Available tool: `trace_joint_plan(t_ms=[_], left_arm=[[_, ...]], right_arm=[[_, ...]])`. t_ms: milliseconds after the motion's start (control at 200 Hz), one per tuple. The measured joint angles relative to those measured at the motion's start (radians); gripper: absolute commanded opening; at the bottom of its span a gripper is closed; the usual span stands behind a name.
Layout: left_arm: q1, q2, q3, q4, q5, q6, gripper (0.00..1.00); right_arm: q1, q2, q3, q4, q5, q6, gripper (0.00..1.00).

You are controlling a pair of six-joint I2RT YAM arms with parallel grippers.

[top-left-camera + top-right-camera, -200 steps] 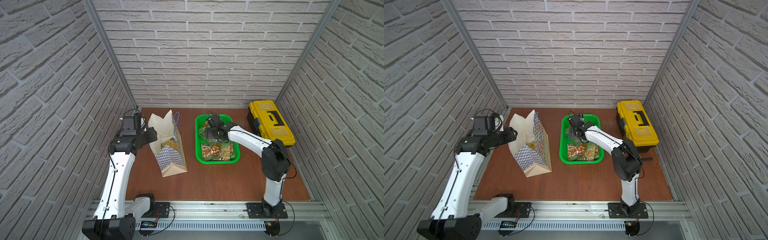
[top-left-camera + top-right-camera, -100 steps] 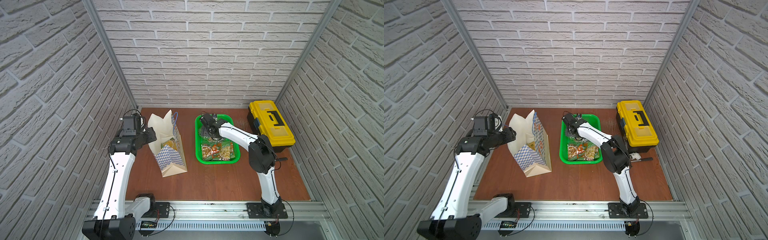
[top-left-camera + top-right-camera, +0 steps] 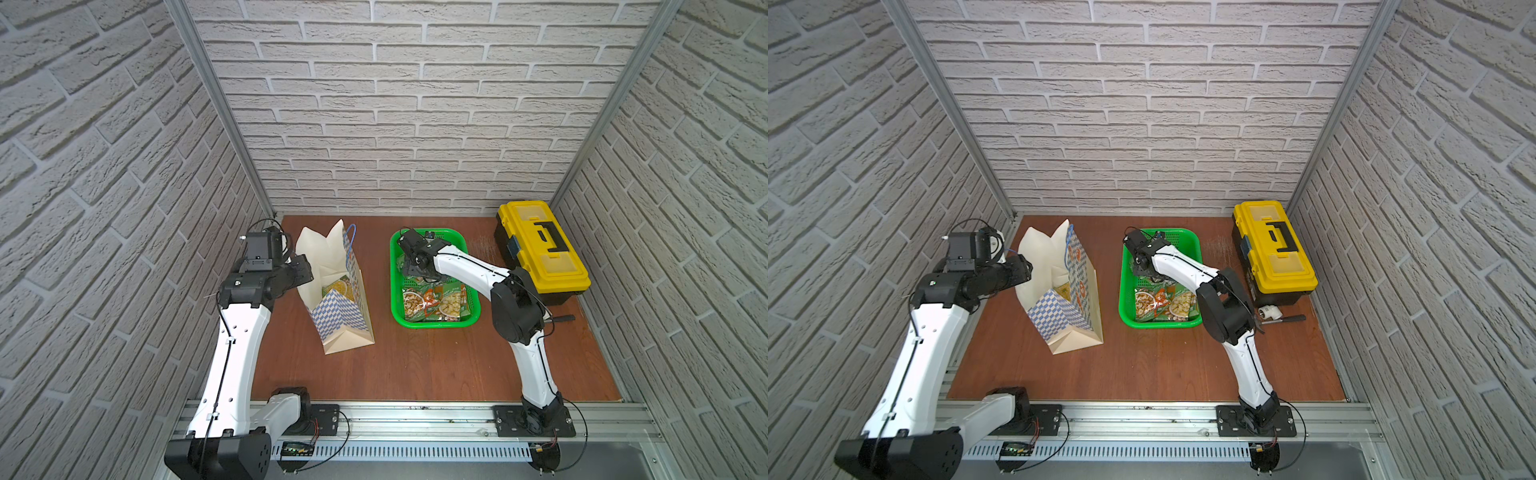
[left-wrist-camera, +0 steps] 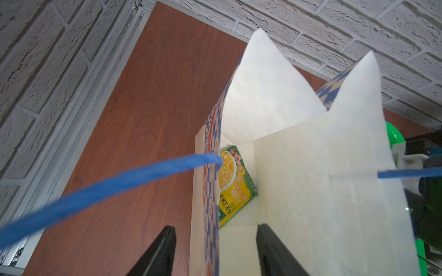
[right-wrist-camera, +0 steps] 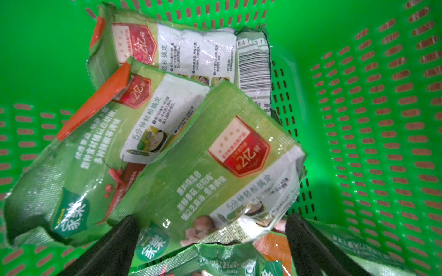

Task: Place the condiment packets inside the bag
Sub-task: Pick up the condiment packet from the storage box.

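Now your right gripper (image 5: 214,218) hangs spread wide over the condiment packets (image 5: 203,162) in the green basket (image 3: 436,323), right of centre; your left gripper (image 4: 215,228), parted, straddles the bag (image 3: 345,307) wall, left of centre; a lone packet (image 4: 230,186) lies inside.

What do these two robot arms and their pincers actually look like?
The left arm and right arm have smooth white shells, bulky black joints and thin black cables alongside. The left gripper and right gripper each end in two tapering black fingers.
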Motion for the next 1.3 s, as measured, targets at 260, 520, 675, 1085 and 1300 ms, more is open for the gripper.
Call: trace_joint_plan(t_ms=[260,520,675,1085,1300], left_arm=[[0.001,-0.018,0.000,-0.011,0.000,-0.015,0.65],[0.003,-0.023,-0.019,-0.016,0.000,-0.018,0.64],[0.004,-0.022,-0.023,-0.015,0.000,-0.018,0.63],[0.006,-0.021,-0.023,-0.015,0.002,-0.020,0.56],[0.006,-0.021,-0.023,-0.015,0.002,-0.021,0.56]], right_arm=[[0.012,0.017,0.101,-0.020,0.018,0.013,1.00],[0.027,0.092,0.158,-0.079,0.051,0.031,0.92],[0.030,0.099,0.150,-0.095,0.061,0.035,0.80],[0.034,0.045,0.022,-0.044,0.089,0.053,0.14],[0.038,-0.002,-0.009,-0.043,0.091,0.049,0.03]])
